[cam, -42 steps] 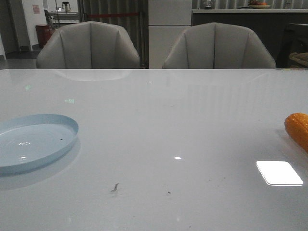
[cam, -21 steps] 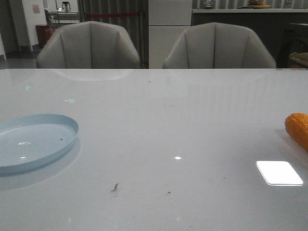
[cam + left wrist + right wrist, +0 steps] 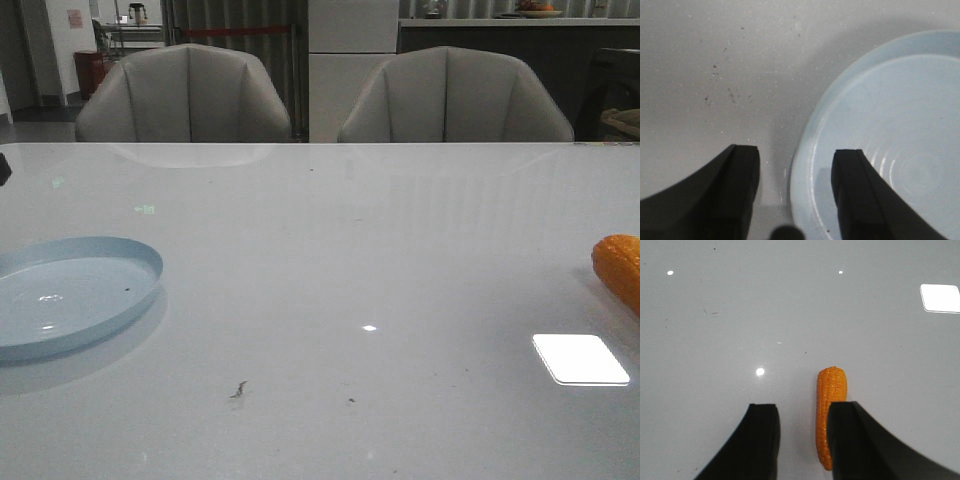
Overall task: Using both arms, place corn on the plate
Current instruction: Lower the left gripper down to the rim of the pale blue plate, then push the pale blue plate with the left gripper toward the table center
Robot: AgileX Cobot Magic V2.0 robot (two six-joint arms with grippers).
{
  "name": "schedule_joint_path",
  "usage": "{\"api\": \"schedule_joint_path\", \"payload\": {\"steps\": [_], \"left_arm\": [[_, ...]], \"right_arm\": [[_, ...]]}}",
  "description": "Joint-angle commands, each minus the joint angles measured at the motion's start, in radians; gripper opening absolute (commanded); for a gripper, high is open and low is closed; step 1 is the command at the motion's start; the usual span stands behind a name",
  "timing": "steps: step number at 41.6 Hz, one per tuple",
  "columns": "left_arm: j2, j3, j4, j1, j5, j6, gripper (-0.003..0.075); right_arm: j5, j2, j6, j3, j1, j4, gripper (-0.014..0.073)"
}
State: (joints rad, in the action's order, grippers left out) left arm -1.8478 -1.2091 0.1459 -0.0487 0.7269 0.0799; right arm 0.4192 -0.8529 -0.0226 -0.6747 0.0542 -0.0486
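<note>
The orange-yellow corn (image 3: 620, 270) lies on the table at the right edge of the front view, partly cut off. The pale blue plate (image 3: 70, 295) sits at the left edge. Only a bit of my left gripper shows in the front view. In the left wrist view my left gripper (image 3: 796, 155) is open and empty above the plate's rim (image 3: 807, 150); one finger is over the plate, the other over the table. In the right wrist view my right gripper (image 3: 802, 412) is open and empty above the table. The corn (image 3: 829, 400) lies lengthwise, partly hidden by one finger (image 3: 855, 440).
A glossy white table (image 3: 350, 250) carries small dark specks (image 3: 238, 390) and a bright light reflection (image 3: 580, 358). Two grey chairs (image 3: 185, 95) stand behind its far edge.
A small dark shape has appeared at the far left edge of the front view. The corn and the plate have not moved.
</note>
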Motion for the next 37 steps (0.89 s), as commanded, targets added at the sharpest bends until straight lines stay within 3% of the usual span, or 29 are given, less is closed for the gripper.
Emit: {"api": "schedule_joint_path", "payload": {"steps": [1,21,24,31,37], "left_arm": [[0.022,-0.031,0.012,0.006,-0.034,-0.001,0.0398],[-0.046,-0.031,0.014,0.006,-0.057,-0.001,0.0388],[-0.046,-0.031,0.014,0.006,-0.052,-0.001,0.0339],[-0.046,-0.031,0.014,0.006,-0.043,-0.001,0.0083],[-0.046,-0.041,0.016,0.006,-0.036,-0.001,0.0103]], "right_arm": [[-0.075,0.003,0.001,-0.033,0.001,0.001,0.0363],[-0.074,0.003,0.001,-0.033,0.001,0.0,0.0363],[-0.074,0.003,0.001,-0.033,0.001,0.0,0.0363],[-0.074,0.003,0.001,-0.033,0.001,0.0,0.0363],[-0.074,0.003,0.001,-0.033,0.001,0.0,0.0363]]}}
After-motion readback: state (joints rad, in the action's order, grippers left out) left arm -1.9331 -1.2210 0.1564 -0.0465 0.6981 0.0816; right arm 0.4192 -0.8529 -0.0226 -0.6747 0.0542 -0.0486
